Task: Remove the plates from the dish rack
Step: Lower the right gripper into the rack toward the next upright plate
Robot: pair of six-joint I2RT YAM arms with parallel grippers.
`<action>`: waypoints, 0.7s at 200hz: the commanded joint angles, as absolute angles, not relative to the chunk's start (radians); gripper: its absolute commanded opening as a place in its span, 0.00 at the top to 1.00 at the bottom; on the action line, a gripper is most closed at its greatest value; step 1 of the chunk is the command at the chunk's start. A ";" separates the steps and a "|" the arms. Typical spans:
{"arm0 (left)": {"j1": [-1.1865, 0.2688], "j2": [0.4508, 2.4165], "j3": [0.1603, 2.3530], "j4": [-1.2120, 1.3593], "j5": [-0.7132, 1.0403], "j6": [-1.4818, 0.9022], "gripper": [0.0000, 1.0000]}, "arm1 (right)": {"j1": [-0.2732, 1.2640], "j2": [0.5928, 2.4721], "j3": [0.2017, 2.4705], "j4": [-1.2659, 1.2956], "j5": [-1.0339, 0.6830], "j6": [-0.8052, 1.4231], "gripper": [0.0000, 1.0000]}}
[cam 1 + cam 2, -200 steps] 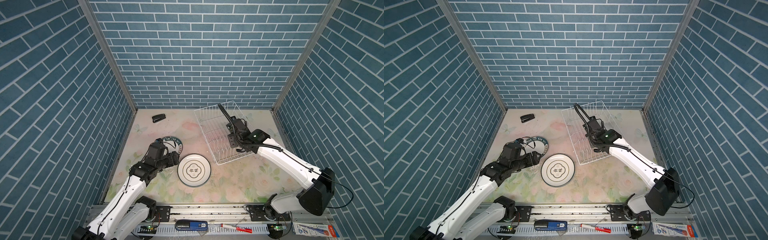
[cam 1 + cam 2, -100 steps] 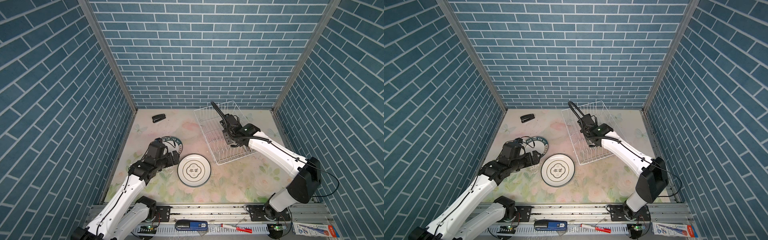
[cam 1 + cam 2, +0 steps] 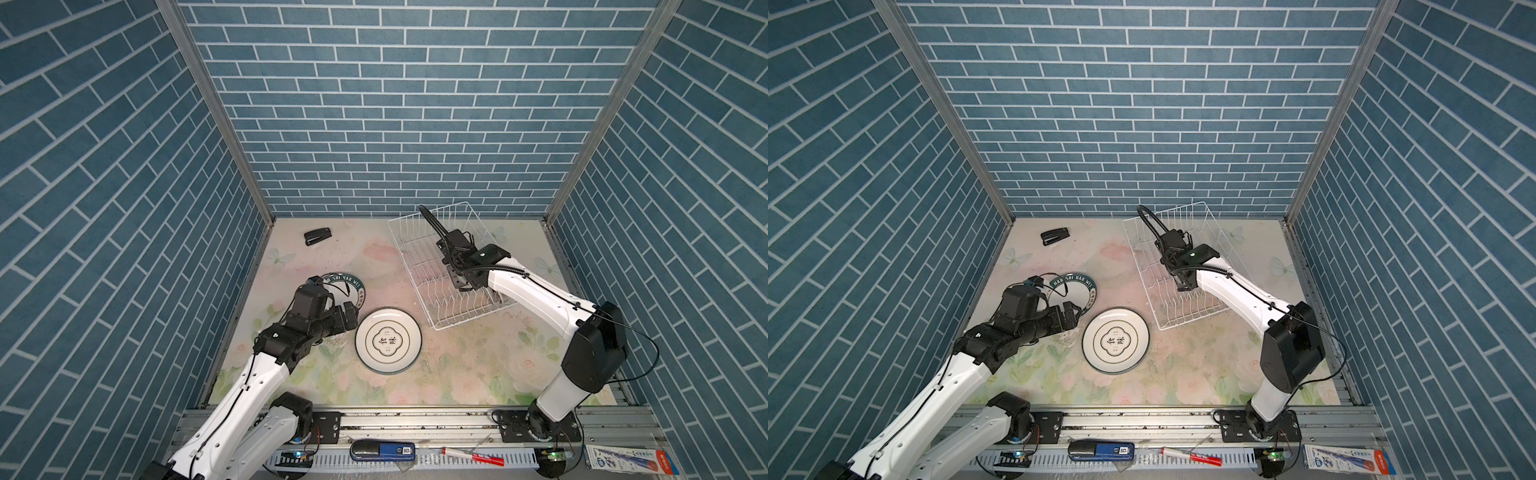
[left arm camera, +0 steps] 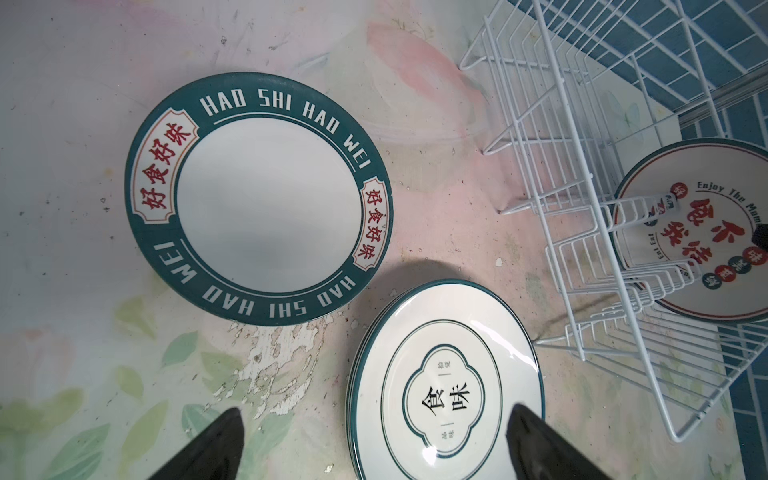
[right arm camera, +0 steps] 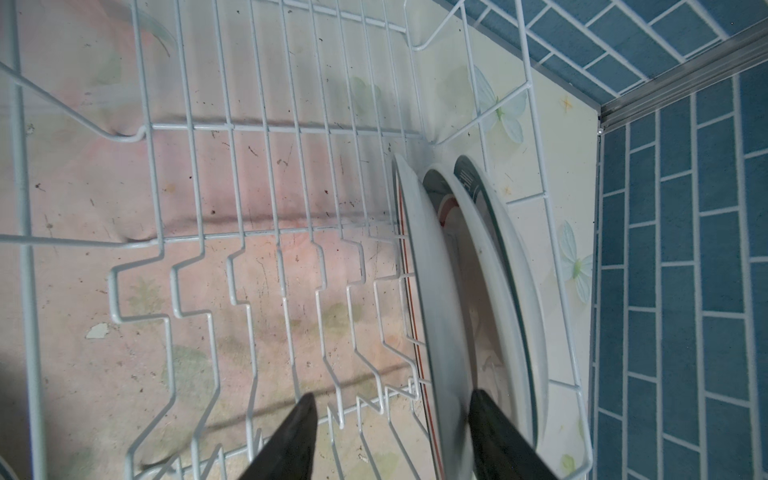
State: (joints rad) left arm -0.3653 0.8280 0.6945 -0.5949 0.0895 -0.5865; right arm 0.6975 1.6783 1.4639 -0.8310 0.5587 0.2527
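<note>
Three plates stand on edge in the white wire dish rack (image 3: 411, 274), side by side at its 5 o'clock end. The front plate (image 5: 432, 291) has a thin red line at the rim, and the rear plate (image 5: 507, 257) has a dark green rim. In both top views the R arm hides most of them. The rack sits at approx 1 o'clock on the floral surface (image 3: 457, 374), skewed to the walls. R jaws reach down into the rack, part spread and astride the front plate's rim. One fingertip (image 5: 498, 440) is btwn the front two plates, just beside the front plate's back. The other (image 5: 291, 440) is on the face side, clear of it, so nothing is clamped. L jaws are released, spread wide and empty, low over the surface at approx 9 o'clock of ctr. One fingertip (image 4: 216, 449) is over bare surface, the other (image 4: 540, 449) over the rim of a stack of 食味 plates (image 3: 388, 340). That stack lies flat near ctr, toward 7 o'clock. Just beside it at 10 o'clock, not touching, the HAO SHI HAO WEI plate (image 4: 257, 199) lies flat, face up. A black stapler (image 3: 318, 237) is well apart at 11 o'clock, near the back wall.
</note>
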 commanded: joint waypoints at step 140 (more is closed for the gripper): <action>-0.365 0.791 0.701 -0.624 0.078 -0.577 0.01 | 0.680 1.825 1.429 -0.798 0.785 0.262 0.64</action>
